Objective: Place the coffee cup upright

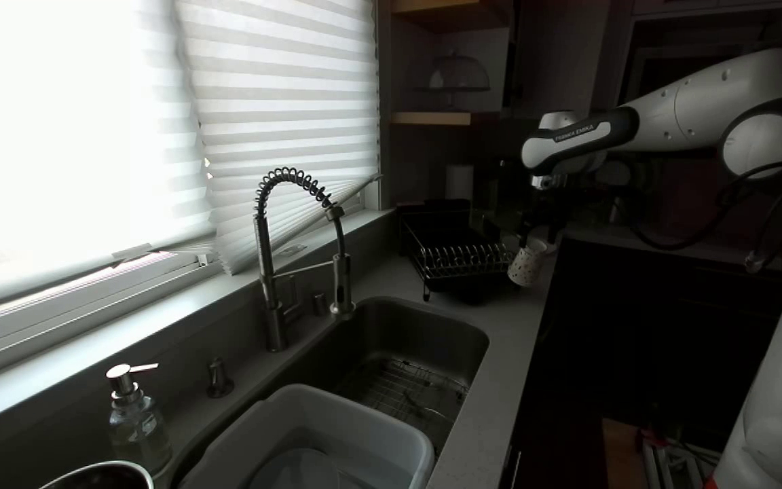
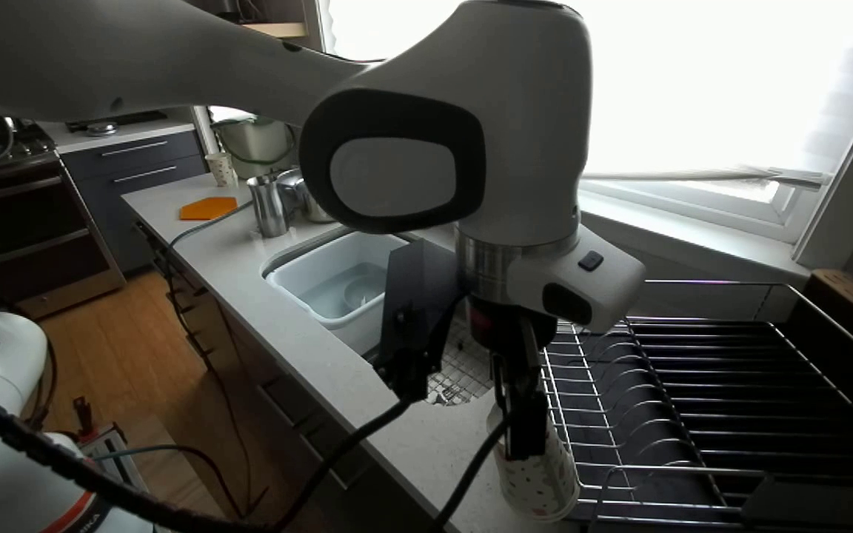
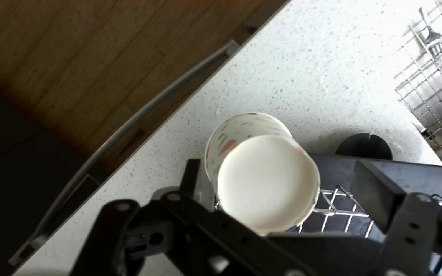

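The coffee cup shows as a white cup with coloured specks, in both exterior views (image 1: 528, 263) (image 2: 539, 481) and in the wrist view (image 3: 269, 182). It is upside down: its closed base faces the wrist camera and its wider rim points down to the counter beside the dish rack. The rim touches the counter. My gripper (image 1: 540, 227) is above it, with fingers on both sides of the cup in the wrist view (image 3: 278, 180). The fingers are apart, with a gap at the right finger. A finger (image 2: 526, 429) hides part of the cup in an exterior view.
The silver wire dish rack (image 1: 462, 261) stands beside the cup, also in an exterior view (image 2: 700, 414). The sink (image 1: 425, 319) holds a large white tub (image 1: 391, 421). The faucet (image 1: 262, 251) rises behind it. Another speckled cup (image 2: 221, 169) stands on the far counter.
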`<act>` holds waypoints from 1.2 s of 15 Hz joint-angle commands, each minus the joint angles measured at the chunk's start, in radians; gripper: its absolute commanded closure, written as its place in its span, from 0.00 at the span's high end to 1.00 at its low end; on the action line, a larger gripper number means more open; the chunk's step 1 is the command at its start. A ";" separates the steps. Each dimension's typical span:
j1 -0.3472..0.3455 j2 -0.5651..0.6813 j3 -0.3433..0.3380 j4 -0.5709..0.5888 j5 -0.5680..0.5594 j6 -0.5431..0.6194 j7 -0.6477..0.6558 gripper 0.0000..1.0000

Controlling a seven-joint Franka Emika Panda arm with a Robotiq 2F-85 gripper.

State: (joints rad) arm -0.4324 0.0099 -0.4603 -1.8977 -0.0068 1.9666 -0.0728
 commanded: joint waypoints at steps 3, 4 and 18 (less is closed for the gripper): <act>-0.037 0.083 -0.006 0.061 0.137 -0.011 -0.073 1.00; -0.041 0.091 -0.005 0.071 0.146 -0.012 -0.076 1.00; -0.111 0.196 0.000 0.209 0.252 -0.183 -0.065 1.00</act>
State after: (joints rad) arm -0.5103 0.1684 -0.4649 -1.7504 0.1848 1.8714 -0.1214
